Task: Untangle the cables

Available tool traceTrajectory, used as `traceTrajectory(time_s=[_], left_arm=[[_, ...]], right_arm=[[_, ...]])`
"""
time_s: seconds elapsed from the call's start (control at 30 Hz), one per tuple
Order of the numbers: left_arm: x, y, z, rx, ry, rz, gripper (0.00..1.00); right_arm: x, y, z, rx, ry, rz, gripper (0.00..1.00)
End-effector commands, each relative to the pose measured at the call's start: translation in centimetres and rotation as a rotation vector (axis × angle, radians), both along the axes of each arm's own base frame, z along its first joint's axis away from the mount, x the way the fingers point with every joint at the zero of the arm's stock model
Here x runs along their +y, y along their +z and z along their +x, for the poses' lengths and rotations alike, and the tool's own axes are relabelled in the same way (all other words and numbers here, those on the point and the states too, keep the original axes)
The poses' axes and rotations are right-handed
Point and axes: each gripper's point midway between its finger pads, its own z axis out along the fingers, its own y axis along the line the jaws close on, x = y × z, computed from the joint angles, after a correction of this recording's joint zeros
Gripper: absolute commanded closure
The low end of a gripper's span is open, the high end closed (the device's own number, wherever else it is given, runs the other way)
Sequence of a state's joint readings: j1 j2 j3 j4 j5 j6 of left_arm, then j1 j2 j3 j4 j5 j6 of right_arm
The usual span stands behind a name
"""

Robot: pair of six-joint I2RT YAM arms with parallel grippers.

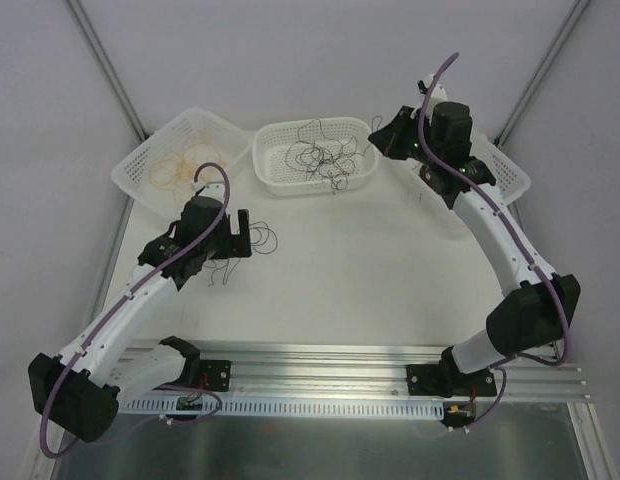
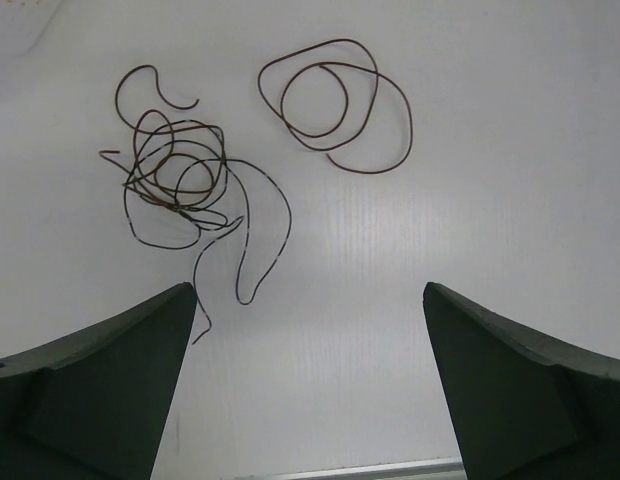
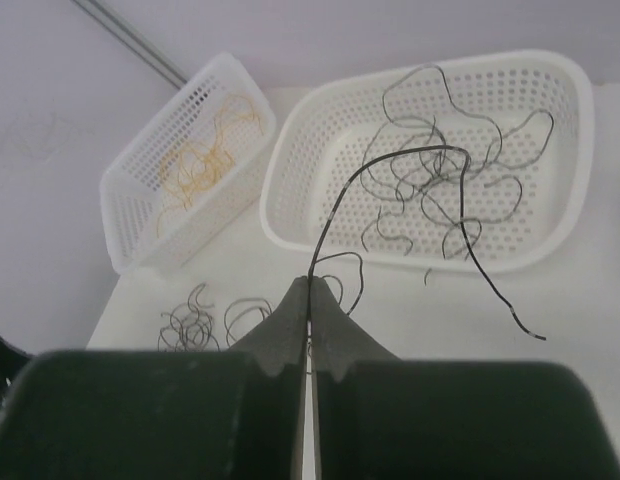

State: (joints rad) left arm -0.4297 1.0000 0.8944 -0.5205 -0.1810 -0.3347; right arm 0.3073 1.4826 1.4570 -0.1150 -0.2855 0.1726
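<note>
One black cable (image 3: 430,149) in right hand (image 3: 309,290)

left end effector (image 2: 308,290) gapes wide (right end effector (image 3: 309,288) pinches a cable (image 3: 400,152)).

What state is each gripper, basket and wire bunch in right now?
Left gripper: open, empty.
Right gripper: shut on a black wire.
Black wire: lifted, end dangling.
Middle basket: holds tangled black wires.
Left basket: holds yellow wires.
Brown clump: tangled.
Brown loop: separate from clump.

No text, label, brand, number or sign can be read anywhere.
</note>
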Motion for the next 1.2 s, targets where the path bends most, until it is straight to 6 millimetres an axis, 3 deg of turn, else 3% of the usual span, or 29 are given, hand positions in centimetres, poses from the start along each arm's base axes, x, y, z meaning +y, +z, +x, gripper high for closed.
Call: traceTrajectory(time_s=[0.0,0.07,0.13,0.17,0.2,0.23,0.27,0.3,0.33,0.37,0.4,0.5,0.53,0.6,0.63,0.67,0.7,0.73,0.8,0.83,0.87,0.9,0.97,1.0,1.03,1.07,1.1,1.13,1.17], left_arm=[[3.1,-1.5,-0.5,0.023,0.034,0.164,0.01],[3.6,-2.7,-0.7,0.057,0.025,0.209,0.01],[4.5,-2.8,-0.6,0.054,0.056,0.250,0.01],[4.6,-2.8,-0.6,0.055,0.059,0.255,0.01],[4.6,-2.8,-0.6,0.055,0.060,0.252,0.01],[4.5,-3.0,-0.6,0.061,0.058,0.251,0.01],[4.4,-3.0,-0.7,0.063,0.055,0.246,0.01],[4.5,-3.2,-0.7,0.067,0.057,0.253,0.01],[4.6,-3.4,-0.7,0.074,0.057,0.264,0.01],[4.7,-3.4,-0.7,0.075,0.059,0.272,0.01],[4.8,-3.5,-0.7,0.077,0.062,0.276,0.01],[4.7,-3.6,-0.7,0.081,0.057,0.267,0.01],[4.5,-3.7,-0.7,0.085,0.054,0.265,0.01],[4.4,-3.7,-0.6,0.086,0.048,0.262,0.01],[4.4,-3.7,-0.7,0.089,0.048,0.263,0.01],[4.4,-3.7,-0.7,0.091,0.049,0.260,0.01],[4.4,-3.7,-0.7,0.091,0.048,0.261,0.01],[4.3,-3.8,-0.7,0.094,0.048,0.259,0.01],[4.3,-3.8,-0.7,0.096,0.047,0.252,0.01],[4.2,-3.9,-0.7,0.101,0.046,0.251,0.01],[4.2,-4.1,-0.7,0.106,0.048,0.251,0.01],[4.1,-4.2,-0.7,0.113,0.046,0.251,0.01],[4.1,-4.3,-0.7,0.118,0.048,0.245,0.01],[4.1,-4.3,-0.6,0.118,0.055,0.243,0.01],[4.2,-4.5,-0.7,0.126,0.060,0.245,0.01],[4.3,-4.6,-0.7,0.130,0.071,0.240,0.01],[4.5,-4.6,-0.7,0.133,0.084,0.239,0.01],[4.7,-4.8,-0.7,0.141,0.096,0.241,0.01],[4.8,-4.8,-0.7,0.144,0.106,0.239,0.01]], right_arm=[[1.9,3.9,3.5,-0.108,0.023,0.075,0.99],[2.8,5.6,5.2,-0.168,0.028,0.103,0.99],[3.9,3.6,7.9,-0.149,0.027,0.111,0.99],[4.4,4.7,8.7,-0.167,0.032,0.137,0.99],[4.9,4.4,9.5,-0.161,0.038,0.148,0.99],[6.1,1.4,11.3,-0.106,0.056,0.146,0.99],[6.5,0.8,12.0,-0.088,0.063,0.164,0.94],[7.2,1.2,12.9,-0.100,0.076,0.174,0.89],[8.0,-1.8,14.2,-0.052,0.091,0.164,0.79],[8.4,-3.1,14.8,-0.029,0.095,0.160,0.51],[8.5,-3.5,15.1,-0.011,0.092,0.154,0.41],[8.3,-6.5,15.3,0.045,0.079,0.125,0.23],[8.1,-8.9,14.6,0.089,0.076,0.107,0.20],[7.4,-7.6,13.1,0.057,0.072,0.097,0.14],[6.8,-10.0,12.2,0.093,0.063,0.051,0.13],[6.3,-10.2,11.5,0.095,0.057,0.027,0.12],[5.6,-9.0,10.1,0.092,0.053,0.009,0.12],[4.8,-10.8,9.1,0.114,0.046,-0.047,0.11],[3.8,-11.2,6.9,0.134,0.044,-0.104,0.11],[3.2,-9.3,5.6,0.099,0.033,-0.122,0.11],[2.7,-10.8,4.3,0.122,0.041,-0.174,0.11],[2.2,-9.7,2.6,0.116,0.038,-0.196,0.11],[1.9,-10.0,0.6,0.121,0.057,-0.237,0.11],[1.6,-11.5,-1.0,0.168,0.066,-0.257,0.11],[1.9,-11.5,-2.1,0.156,0.090,-0.283,0.11],[1.7,-10.1,-3.4,0.120,0.096,-0.282,0.11],[1.4,-11.3,-4.8,0.143,0.112,-0.314,0.11],[1.7,-11.2,-5.8,0.135,0.127,-0.328,0.11],[1.6,-10.0,-7.2,0.105,0.135,-0.324,0.11]])
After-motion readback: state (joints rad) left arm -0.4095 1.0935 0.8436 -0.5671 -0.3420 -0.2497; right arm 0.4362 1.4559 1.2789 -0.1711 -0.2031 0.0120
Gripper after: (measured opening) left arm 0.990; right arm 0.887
